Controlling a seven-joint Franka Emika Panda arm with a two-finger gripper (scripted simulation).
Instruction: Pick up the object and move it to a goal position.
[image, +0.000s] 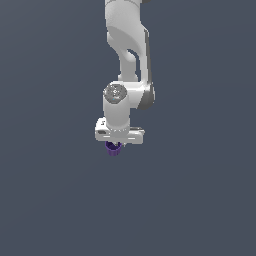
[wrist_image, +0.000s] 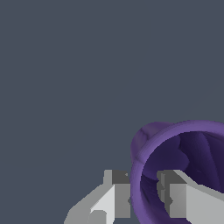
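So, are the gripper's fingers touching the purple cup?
Touching. In the wrist view, the fingers pinch the purple cup's wall: one outside it, the other inside the hollow, though a gap shows between the inside finger and the rim.

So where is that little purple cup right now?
In the exterior view the purple cup sits near the middle, just under the white gripper. The wrist view shows one finger inside its hollow and the other outside its wall.
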